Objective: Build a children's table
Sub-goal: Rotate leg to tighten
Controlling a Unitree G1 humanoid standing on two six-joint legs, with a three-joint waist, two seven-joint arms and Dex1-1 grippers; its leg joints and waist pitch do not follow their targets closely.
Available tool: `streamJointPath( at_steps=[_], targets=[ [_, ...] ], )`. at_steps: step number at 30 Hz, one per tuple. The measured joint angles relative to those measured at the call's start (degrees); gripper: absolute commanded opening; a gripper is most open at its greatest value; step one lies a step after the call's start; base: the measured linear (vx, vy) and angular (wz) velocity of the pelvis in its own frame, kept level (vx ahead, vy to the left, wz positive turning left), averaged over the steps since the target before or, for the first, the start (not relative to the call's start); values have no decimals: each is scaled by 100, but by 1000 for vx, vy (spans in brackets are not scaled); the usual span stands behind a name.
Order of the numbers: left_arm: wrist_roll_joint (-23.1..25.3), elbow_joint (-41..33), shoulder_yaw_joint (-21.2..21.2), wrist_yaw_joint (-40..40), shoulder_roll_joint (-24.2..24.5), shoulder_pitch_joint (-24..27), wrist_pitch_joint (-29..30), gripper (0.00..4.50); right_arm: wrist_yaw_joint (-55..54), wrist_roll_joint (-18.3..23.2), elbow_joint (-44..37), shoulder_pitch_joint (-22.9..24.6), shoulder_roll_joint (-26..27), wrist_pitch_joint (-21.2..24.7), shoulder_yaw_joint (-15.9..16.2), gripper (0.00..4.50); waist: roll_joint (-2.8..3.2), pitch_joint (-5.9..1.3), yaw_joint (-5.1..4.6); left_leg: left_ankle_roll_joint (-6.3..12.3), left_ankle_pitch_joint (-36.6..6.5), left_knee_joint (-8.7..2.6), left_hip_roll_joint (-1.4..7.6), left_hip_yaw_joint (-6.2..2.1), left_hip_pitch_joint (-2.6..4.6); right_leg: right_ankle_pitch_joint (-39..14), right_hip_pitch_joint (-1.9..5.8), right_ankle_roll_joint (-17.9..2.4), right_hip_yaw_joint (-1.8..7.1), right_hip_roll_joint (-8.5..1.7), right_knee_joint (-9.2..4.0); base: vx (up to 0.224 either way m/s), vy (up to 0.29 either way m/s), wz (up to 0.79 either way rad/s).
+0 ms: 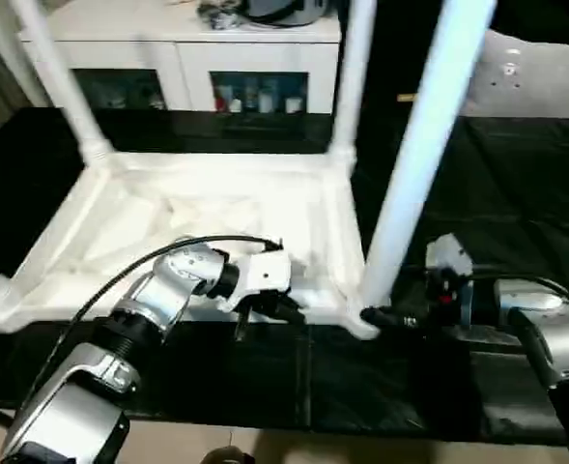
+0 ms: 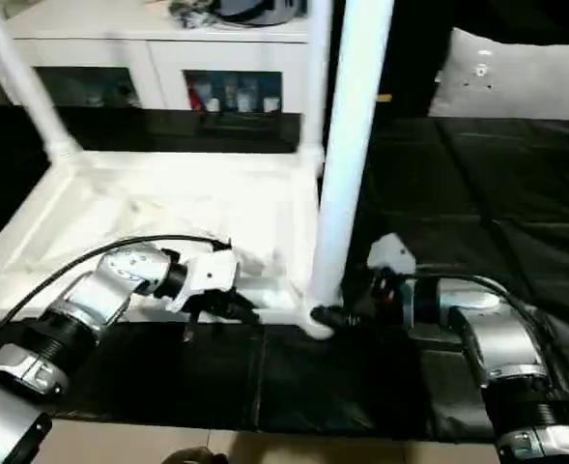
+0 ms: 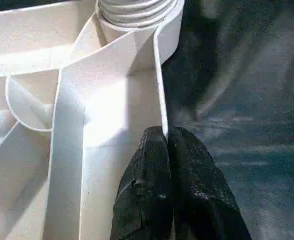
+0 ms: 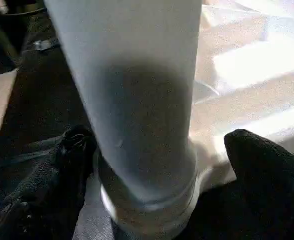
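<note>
On a black-draped table before a white cabinet [image 1: 178, 48], the upturned smooth plastic table top [image 1: 120, 227] has its near rim pinched by the left gripper [image 3: 165, 145], while the right gripper [image 4: 151, 165] straddles a tapered round leg [image 1: 414, 155].

white cabinet [image 1: 183, 43], black cloth [image 1: 516, 193]

Left end effector pinching the edge of the white table top

The two black fingers [image 3: 147, 195] of the left end effector [image 3: 165, 137] are pressed close together on the thin side wall of the upside-down table top [image 3: 112, 100]. White ribs cross inside the top. A round leg [image 3: 137, 10] sits in the corner socket further along the wall. A black cloth [image 3: 241, 100] lies beside the top.
</note>
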Motion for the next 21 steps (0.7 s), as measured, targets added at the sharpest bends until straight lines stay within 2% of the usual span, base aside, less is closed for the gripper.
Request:
streamJointPath(
  at_steps=[1, 3, 9, 13, 16, 17, 21],
  targets=[
    [0, 3, -21, -73, 18, -11, -33, 0, 82, -1, -1, -12, -6, -9, 54, 426, 0, 0, 11, 0, 0, 0, 0, 0, 0, 0, 0, 0, 0, 0, 2, 0, 0, 0],
    [0, 30, -30, -129, 25, -32, -70, 0, 179, -5, 1, -12, 1, -7, 137, 426, 1, 0, 20, 1, 1, 1, 0, 0, -1, 0, -1, 0, 0, 0, 4, 0, 0, 0],
    [1, 131, -37, -204, 20, -81, -147, 0, 295, -26, 9, -12, 10, 8, 300, 366, 0, 0, 20, 2, 1, 8, 0, 0, -1, 0, -1, 0, 0, -1, 10, 0, 0, 0],
    [1, 171, -37, -206, 6, -90, -175, 0, 354, -16, 59, -32, 6, 40, 304, 332, 0, 0, 24, 2, 2, 11, 0, 0, -1, 0, -1, 0, 0, -1, 14, 0, 0, 0],
    [1, 178, -35, -223, -5, -89, -176, 0, 356, 4, 64, -40, -10, 95, 299, 327, 0, 0, 33, 3, 2, 11, 0, 0, -1, 0, 0, 0, 0, -2, 14, 0, 0, 0],
    [0, 179, -33, -224, -9, -89, -176, 0, 359, 20, 63, -41, -10, 133, 295, 299, 0, 0, 35, 6, 3, 11, 0, 0, -1, 0, 0, 0, 0, -2, 14, 0, 0, 0],
    [-70, 156, -4, -295, -18, -59, -67, 0, 365, 153, 7, 14, 16, 386, 241, 274, -1, -1, 48, 22, 13, 11, 0, 0, -1, 0, -1, 0, 0, -2, 15, 0, 0, 0]
  ],
)
